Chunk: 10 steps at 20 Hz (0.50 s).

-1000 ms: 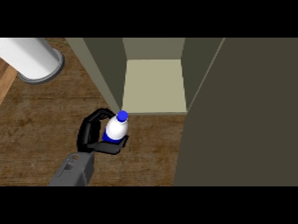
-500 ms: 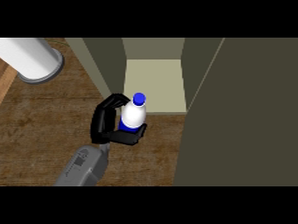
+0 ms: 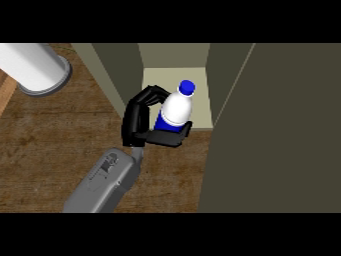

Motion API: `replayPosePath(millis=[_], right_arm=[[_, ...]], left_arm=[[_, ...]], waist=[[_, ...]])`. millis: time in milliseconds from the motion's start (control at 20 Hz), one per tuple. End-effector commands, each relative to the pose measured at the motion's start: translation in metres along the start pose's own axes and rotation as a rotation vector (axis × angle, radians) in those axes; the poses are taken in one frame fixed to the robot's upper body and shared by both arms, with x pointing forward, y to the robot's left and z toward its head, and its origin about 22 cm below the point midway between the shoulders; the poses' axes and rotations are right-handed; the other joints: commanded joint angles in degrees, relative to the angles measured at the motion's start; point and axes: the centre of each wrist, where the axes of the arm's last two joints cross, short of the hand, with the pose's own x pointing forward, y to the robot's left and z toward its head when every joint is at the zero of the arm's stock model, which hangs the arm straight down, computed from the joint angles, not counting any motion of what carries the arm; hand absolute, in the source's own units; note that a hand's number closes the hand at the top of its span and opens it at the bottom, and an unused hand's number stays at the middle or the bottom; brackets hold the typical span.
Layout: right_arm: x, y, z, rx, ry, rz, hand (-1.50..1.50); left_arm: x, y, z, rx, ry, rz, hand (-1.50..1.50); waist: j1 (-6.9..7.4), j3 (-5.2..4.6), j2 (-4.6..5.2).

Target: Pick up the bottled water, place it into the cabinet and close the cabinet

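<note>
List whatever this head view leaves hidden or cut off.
- Right hand: shows nowhere in the head view.
- Bottled water: its base is hidden by the left hand curled round it.
- Cabinet: its upper part is cut off by the top edge.
- White cylinder: cut off at the top-left corner.

You can't see the lower part of the bottled water (image 3: 176, 109); the hand (image 3: 145, 122) curled round it hides that part. The cabinet (image 3: 174, 75) is cut off at the frame's top, its door (image 3: 291, 130) by the right edge. At upper left, the white cylinder (image 3: 27, 65) runs out of frame.
</note>
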Motion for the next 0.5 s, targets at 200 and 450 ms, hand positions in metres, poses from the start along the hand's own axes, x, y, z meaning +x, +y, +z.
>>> replayPosePath(millis=[200, 450], right_arm=[[0.021, 0.001, 0.013, -0.027, -0.058, 0.035, -1.5], [0.016, -0.012, 0.009, -0.009, -0.045, 0.022, -1.5]], left_arm=[[0.007, -0.017, -0.037, 0.056, 0.056, -0.059, 1.5], [0.002, -0.018, -0.055, 0.11, 0.116, -0.042, 1.5]], waist=[[-0.43, -0.03, 0.16], [-0.77, -0.02, 0.39]])
